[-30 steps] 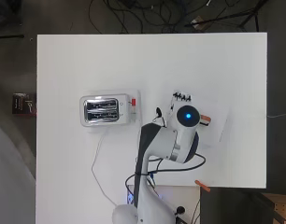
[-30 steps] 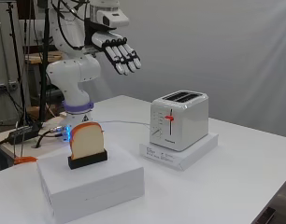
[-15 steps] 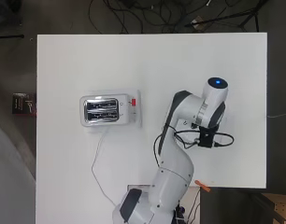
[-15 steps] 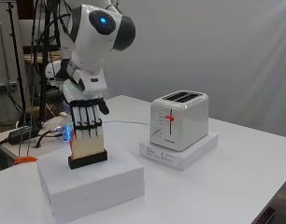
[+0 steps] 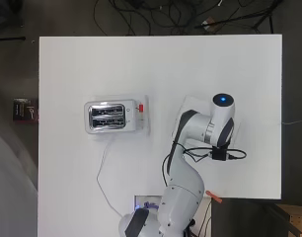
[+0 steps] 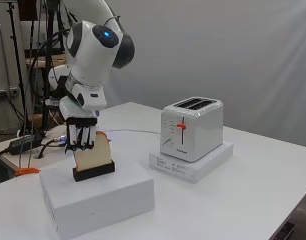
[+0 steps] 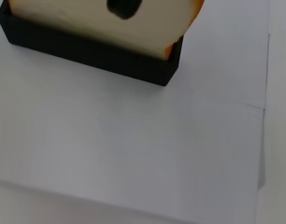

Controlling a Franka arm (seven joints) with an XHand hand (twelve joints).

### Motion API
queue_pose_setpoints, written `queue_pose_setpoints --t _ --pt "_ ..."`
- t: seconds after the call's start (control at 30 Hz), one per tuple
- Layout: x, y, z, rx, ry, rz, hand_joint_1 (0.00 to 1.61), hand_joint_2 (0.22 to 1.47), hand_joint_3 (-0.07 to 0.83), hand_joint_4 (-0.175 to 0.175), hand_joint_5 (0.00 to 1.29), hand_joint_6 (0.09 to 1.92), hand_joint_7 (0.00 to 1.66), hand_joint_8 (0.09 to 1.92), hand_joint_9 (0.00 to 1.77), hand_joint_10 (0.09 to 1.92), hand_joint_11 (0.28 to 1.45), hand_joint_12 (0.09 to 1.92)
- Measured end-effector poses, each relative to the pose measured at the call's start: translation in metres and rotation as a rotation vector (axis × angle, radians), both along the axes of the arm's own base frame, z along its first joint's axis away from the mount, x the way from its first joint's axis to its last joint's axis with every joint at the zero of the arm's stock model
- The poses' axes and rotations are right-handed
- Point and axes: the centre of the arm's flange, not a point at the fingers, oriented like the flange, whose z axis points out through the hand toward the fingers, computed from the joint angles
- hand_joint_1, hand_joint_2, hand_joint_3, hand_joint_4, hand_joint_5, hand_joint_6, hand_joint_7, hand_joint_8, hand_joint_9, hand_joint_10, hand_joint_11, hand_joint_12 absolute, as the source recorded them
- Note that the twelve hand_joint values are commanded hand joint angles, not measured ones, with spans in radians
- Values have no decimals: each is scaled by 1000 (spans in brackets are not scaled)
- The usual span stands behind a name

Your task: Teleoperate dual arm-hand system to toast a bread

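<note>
A bread slice [image 6: 98,151] stands upright in a black holder [image 6: 94,171] on a white box [image 6: 100,195]. My hand [image 6: 82,134] slants down at the slice's left side, fingers straight and against its face. In the wrist view the bread [image 7: 87,21] and the holder [image 7: 91,53] are very close, with a dark fingertip [image 7: 124,7] resting on the slice. The white toaster [image 6: 192,127] with a red lever [image 6: 181,126] stands to the right, both slots empty [image 5: 107,117]. From overhead the arm [image 5: 217,123] hides the hand and the bread.
The toaster sits on a flat white base [image 6: 203,167] and its cord [image 5: 104,168] trails toward the arm's base. An orange object [image 6: 27,171] lies at the table's left edge. Bare table stretches right of the toaster.
The arm has swung from high above the table down to the bread. The hand, held spread in the air a second ago, now hangs against the slice.
</note>
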Motion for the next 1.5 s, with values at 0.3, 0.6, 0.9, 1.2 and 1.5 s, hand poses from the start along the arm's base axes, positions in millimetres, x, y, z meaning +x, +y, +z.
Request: queue_pose_setpoints --t 0.3,0.6,0.9,1.2,1.5 --pt "26 98 75 54 -284 202 1253 1131 0 -175 786 1122 1146 863 1501 87 626 870" --pt "70 332 129 327 -452 474 1247 1143 0 -175 754 1204 1128 862 1439 87 681 497" --pt "75 427 152 374 -443 661 1229 1156 0 -150 731 1341 1114 779 1316 87 751 87" --pt "29 398 117 465 -432 841 1248 1135 -1 -175 753 1261 1176 712 1399 87 843 92" --pt "13 375 108 424 -435 857 1254 1121 0 -175 773 1211 1213 661 1422 87 855 105"
